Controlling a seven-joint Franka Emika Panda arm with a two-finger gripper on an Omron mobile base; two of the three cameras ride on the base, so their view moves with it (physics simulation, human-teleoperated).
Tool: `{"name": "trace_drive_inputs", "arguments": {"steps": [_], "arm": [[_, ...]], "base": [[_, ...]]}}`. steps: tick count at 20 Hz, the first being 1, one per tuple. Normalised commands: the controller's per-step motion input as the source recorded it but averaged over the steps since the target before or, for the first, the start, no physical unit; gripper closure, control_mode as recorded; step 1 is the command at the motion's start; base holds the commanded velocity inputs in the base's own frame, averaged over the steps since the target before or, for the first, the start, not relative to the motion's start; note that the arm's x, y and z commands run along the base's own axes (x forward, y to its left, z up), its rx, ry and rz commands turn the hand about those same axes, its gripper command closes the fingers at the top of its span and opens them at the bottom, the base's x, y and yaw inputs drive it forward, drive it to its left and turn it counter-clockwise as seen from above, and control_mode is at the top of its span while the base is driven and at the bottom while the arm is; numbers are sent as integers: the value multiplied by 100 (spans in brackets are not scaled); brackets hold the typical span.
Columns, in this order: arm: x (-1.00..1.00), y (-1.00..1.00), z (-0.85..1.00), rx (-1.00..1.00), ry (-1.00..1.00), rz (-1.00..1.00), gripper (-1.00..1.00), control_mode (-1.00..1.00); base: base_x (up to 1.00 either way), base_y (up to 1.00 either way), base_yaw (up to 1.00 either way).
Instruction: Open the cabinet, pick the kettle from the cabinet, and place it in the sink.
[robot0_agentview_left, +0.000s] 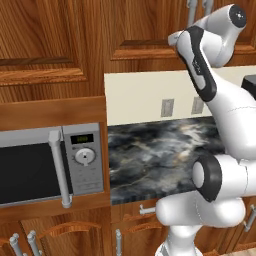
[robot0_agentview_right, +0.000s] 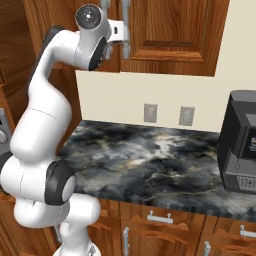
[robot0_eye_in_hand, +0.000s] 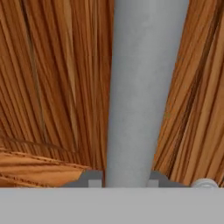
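Note:
The cabinet (robot0_agentview_right: 175, 30) is a reddish-brown wall cupboard above the counter, and its doors are closed. In the right base view my gripper (robot0_agentview_right: 123, 34) reaches up to the long silver bar handle (robot0_agentview_right: 126, 22) at the door's edge. Close up in the hand view, the handle (robot0_eye_in_hand: 144, 87) runs as a thick grey bar straight between my two fingertips (robot0_eye_in_hand: 91, 178), which press on its sides, so the gripper (robot0_eye_in_hand: 124, 180) is shut on it. The same cabinet (robot0_agentview_left: 150, 25) shows in the left base view behind my raised arm. The kettle is hidden and the sink is out of view.
A dark marbled counter (robot0_agentview_right: 150, 155) runs below the cabinet, with two wall outlets (robot0_agentview_right: 150, 113) behind it. A boxy black coffee machine (robot0_agentview_right: 242, 145) stands at its right end. A silver microwave (robot0_agentview_left: 45, 167) is built in at the left. Drawers with short handles (robot0_agentview_right: 160, 217) sit below.

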Motion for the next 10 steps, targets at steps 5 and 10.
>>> {"name": "trace_drive_inputs", "arguments": {"steps": [5, 10], "arm": [[-46, 25, 1, 0, 4, 2, 100, -100], [-56, 26, 3, 0, 1, -3, 100, -100]], "base": [[0, 0, 0], [0, 0, 0]]}}
